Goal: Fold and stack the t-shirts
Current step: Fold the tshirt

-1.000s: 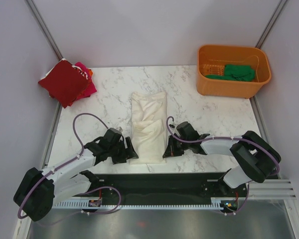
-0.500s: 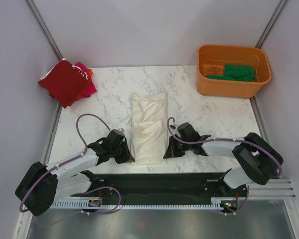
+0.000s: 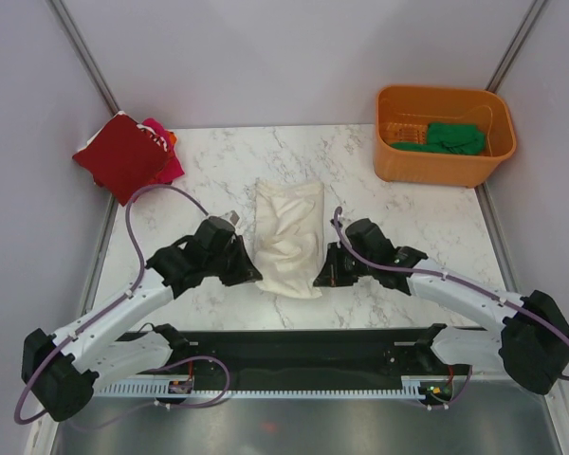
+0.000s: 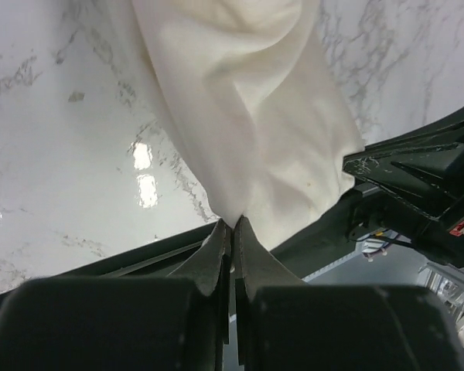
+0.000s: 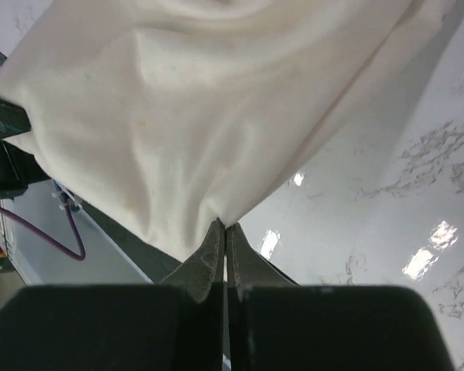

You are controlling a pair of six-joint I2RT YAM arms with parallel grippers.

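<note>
The cream-white t-shirt (image 3: 289,235) lies folded in a long strip at the table's middle, its near end raised off the marble. My left gripper (image 3: 253,276) is shut on the near left corner of the cream-white t-shirt (image 4: 251,116); the cloth hangs from the pinched tips (image 4: 233,222). My right gripper (image 3: 322,278) is shut on the near right corner of that t-shirt (image 5: 193,116), cloth bunching at its tips (image 5: 225,224). A dark red t-shirt (image 3: 121,154) lies on a magenta-pink one (image 3: 167,163) at the back left. A green t-shirt (image 3: 452,137) sits in the tub.
The orange plastic tub (image 3: 443,161) stands at the back right corner. Grey walls with metal posts close in the sides and back. A black rail (image 3: 294,346) with both arm bases runs along the near edge.
The left gripper has shut on the shirt's near left corner. Both grippers have lifted the near end and carried it away from the front edge, shortening the strip.
</note>
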